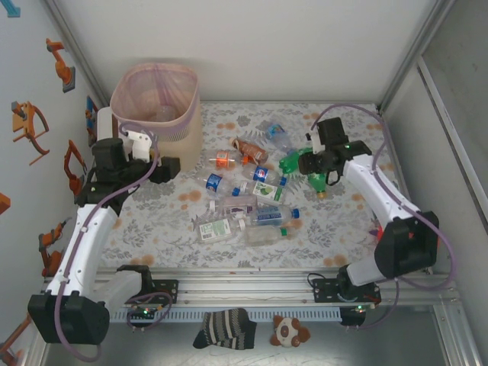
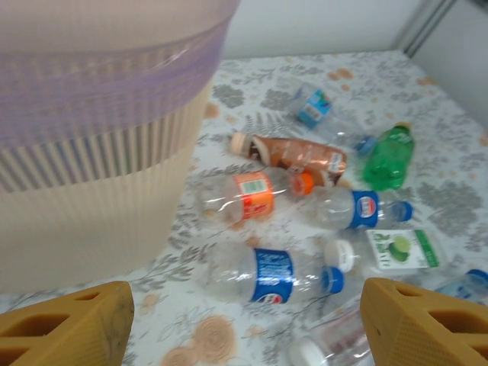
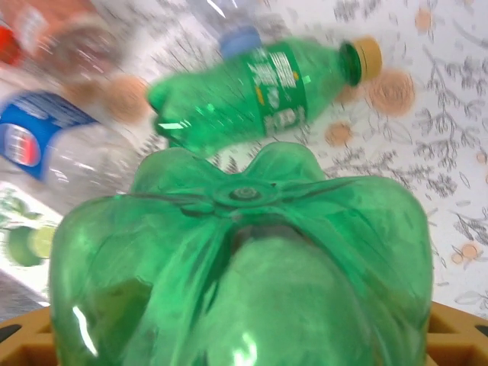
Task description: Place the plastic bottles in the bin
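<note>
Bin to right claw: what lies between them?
Top view: an orange-label bottle nearer the bin, then a brown bottle, both lying on the cloth. The right claw grips a green bottle.

The green bottle (image 3: 244,290) is glossy translucent plastic, the bin (image 2: 84,221) ribbed matt beige plastic lined with pink film (image 2: 99,84).

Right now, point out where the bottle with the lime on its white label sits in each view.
Top external: the lime-label bottle lies mid-table, in the middle of the pile, between the arms.
Left wrist: lower right, lying flat.
Right wrist: at the left edge, blurred.
Shared landmark: the blue-labelled bottle with a red-and-white logo lies right beside it.
</note>
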You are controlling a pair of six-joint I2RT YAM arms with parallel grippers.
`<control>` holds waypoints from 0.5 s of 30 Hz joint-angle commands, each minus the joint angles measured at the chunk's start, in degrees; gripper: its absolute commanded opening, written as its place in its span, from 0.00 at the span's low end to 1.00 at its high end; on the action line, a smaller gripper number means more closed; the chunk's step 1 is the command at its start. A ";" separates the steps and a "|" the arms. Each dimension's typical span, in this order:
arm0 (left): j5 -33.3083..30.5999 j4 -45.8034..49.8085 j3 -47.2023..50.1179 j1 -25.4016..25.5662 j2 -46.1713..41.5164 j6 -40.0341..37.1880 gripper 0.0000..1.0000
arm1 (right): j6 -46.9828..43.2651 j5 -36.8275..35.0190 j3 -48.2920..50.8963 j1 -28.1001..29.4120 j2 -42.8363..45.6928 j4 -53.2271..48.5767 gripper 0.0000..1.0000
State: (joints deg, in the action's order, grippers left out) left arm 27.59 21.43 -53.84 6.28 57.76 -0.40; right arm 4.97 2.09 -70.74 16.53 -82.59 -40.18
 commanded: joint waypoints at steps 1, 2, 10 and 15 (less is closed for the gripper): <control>5.01 -4.66 -2.46 2.05 0.09 5.48 0.77 | 4.13 6.84 0.20 0.66 5.03 3.96 0.52; 5.62 -6.14 -2.58 2.83 -0.03 7.05 0.77 | 5.43 8.11 0.54 0.77 6.61 5.66 0.52; 11.57 -20.37 -2.47 9.83 1.02 17.86 0.77 | 14.59 22.56 3.33 1.78 16.50 22.28 0.52; 14.94 -25.34 -4.53 15.43 2.26 18.86 0.78 | 18.47 30.89 3.33 2.81 20.52 30.16 0.52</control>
State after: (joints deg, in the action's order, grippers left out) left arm 38.06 2.46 -55.77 19.66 59.72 15.79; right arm 19.20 25.10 -67.85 18.52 -64.31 -18.70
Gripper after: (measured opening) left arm 0.782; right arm 0.578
